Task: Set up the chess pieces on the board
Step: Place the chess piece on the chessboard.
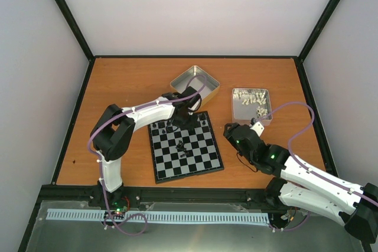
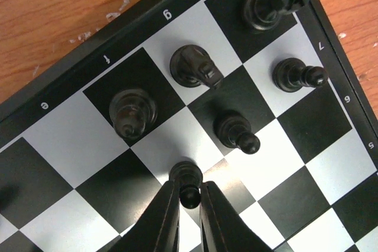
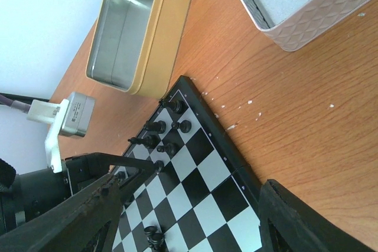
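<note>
The board lies in the middle of the table. My left gripper is shut on the head of a black pawn, which stands on a light square in the second row from the board's far edge. Around it stand a rook, a knight, a bishop and two pawns. More black pieces sit mid-board. My right gripper hangs open and holds nothing, just right of the board. The left gripper's fingers also show in the right wrist view.
An empty gold tin stands behind the board. A silver tin holding pale pieces is at the back right. Both tins, the gold tin and the patterned tin, appear in the right wrist view. Small white flecks lie on the wood by the board's edge.
</note>
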### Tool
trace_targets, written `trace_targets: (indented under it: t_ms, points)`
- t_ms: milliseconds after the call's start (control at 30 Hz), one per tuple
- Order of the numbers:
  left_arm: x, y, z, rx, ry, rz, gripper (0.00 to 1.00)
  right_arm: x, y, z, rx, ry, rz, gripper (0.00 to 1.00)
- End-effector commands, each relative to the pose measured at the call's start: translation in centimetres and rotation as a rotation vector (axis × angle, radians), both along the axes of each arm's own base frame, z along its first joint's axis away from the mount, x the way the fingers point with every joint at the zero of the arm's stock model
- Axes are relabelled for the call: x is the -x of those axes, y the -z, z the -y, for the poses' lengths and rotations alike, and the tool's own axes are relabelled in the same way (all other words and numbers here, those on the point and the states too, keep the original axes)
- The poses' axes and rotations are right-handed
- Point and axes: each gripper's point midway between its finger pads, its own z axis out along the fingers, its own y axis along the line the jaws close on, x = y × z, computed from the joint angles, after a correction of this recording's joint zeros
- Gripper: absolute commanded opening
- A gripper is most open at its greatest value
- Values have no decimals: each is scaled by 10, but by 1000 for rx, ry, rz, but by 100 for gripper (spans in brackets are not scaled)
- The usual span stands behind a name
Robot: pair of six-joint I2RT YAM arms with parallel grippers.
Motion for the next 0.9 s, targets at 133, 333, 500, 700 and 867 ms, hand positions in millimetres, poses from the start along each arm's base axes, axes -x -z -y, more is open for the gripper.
trace_targets:
  t_ms: [133,333,500,700,867]
  points:
    - [-14,-14,4,35,-19,63,9,-2,7,10,29,40,0,64]
    - [-16,-11,1,21,-27,66,10,-1,8,10,31,41,0,64]
    - [-12,-19,0,33,-23,66,22,-1,7,10,30,39,1,64]
    - [-7,-45,5,102,-8,86,34,-3,7,6,41,20,5,64]
    - [-6,-71,2,153,-26,145,36,-4,7,-3,79,-48,12,64]
